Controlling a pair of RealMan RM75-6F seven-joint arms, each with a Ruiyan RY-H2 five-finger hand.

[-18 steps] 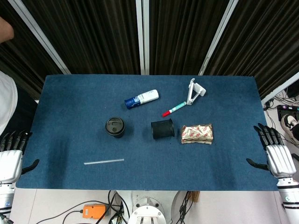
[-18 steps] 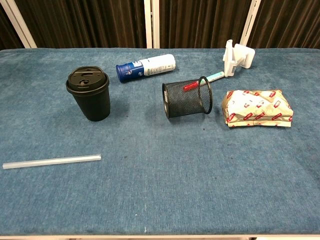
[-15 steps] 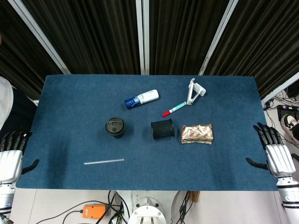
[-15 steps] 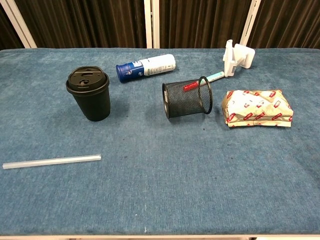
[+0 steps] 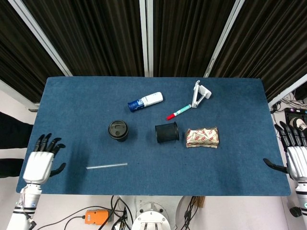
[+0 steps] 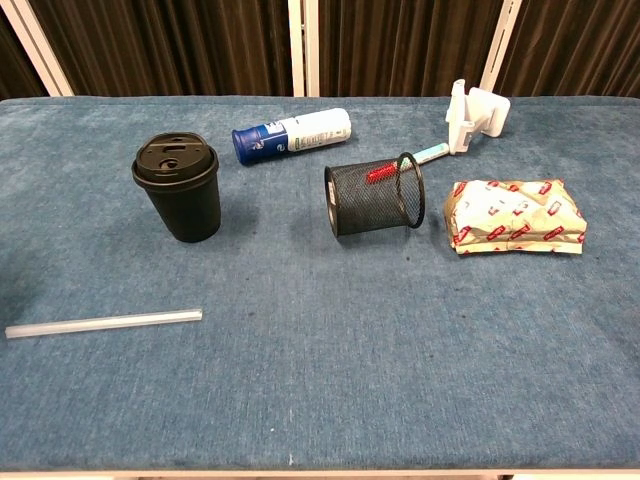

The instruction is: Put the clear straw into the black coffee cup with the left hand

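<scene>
The clear straw (image 5: 106, 166) (image 6: 103, 323) lies flat on the blue table near its front edge, left of centre. Behind it stands the black coffee cup (image 5: 118, 130) (image 6: 179, 188), upright with its lid on. My left hand (image 5: 40, 163) hovers over the table's front left corner with fingers spread, holding nothing, well left of the straw. My right hand (image 5: 296, 158) is off the table's right edge, fingers apart and empty. Neither hand shows in the chest view.
A black mesh pen holder (image 5: 167, 132) lies on its side mid-table, a foil snack packet (image 5: 202, 137) to its right. Behind them lie a blue-and-white tube (image 5: 145, 101), a red-capped marker (image 5: 179, 112) and a white clip (image 5: 200, 93).
My left hand has moved in from beyond the left edge to over the table's front left corner. My right hand has drifted slightly outward to the right. The objects have not moved.
</scene>
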